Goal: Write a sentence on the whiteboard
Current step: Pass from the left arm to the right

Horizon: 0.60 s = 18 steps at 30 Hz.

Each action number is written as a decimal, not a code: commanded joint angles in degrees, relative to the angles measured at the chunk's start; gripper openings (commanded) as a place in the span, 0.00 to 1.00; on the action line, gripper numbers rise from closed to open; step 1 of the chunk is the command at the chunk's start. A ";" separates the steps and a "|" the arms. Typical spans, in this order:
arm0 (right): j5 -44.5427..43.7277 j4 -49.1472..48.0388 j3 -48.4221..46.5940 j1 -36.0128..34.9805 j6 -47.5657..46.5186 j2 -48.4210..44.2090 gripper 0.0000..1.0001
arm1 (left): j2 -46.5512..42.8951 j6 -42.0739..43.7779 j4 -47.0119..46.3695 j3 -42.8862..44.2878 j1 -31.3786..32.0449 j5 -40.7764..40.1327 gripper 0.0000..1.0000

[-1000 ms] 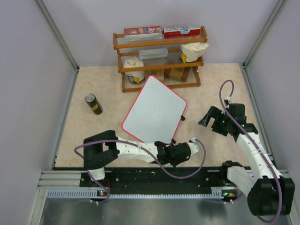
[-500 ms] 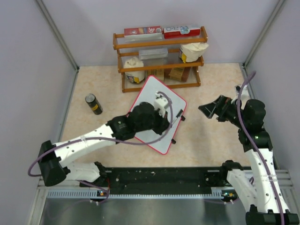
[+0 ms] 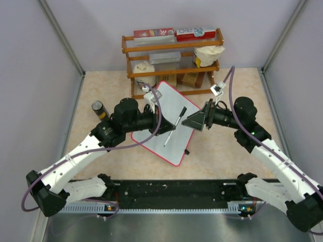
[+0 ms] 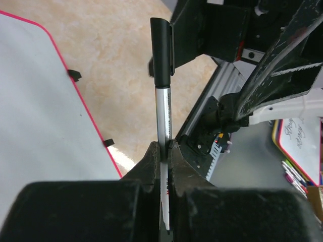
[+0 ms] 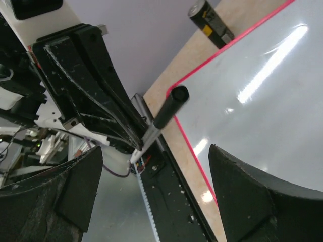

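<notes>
Over the blank whiteboard (image 3: pixel 174 101), my left end effector (image 4: pixel 162 151) clamps the capped marker (image 4: pixel 162 108); my right end effector (image 3: pixel 191 121), spread wide and empty, must next grip the marker too, so that the left can let go (a regrasp, I judge).

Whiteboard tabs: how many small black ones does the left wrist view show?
2, both on the whiteboard's red edge: the upper tab farther from the left gripper, the lower tab close to it. Others may lie out of frame.

light: bright, even; glare: streak on whiteboard (image 5: pixel 262 101); shadows: soft
</notes>
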<state>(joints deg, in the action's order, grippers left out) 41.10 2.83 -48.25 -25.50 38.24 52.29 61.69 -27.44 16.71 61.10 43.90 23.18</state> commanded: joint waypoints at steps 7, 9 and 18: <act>0.29 -18.56 -4.13 -7.46 7.11 7.12 0.67 | -1.92 -3.67 -4.76 1.21 -0.39 4.95 0.00; 0.38 -18.65 -3.96 -7.99 7.20 7.47 0.56 | -1.84 -3.67 -4.67 1.13 -0.48 4.16 0.00; -2.16 -14.88 -2.90 -9.84 4.83 6.25 0.00 | -1.66 -1.56 -0.72 2.09 -0.48 1.35 0.17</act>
<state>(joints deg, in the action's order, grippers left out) 39.79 -11.40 -49.30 -33.78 44.97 60.18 60.97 -29.98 15.92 61.10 43.92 27.53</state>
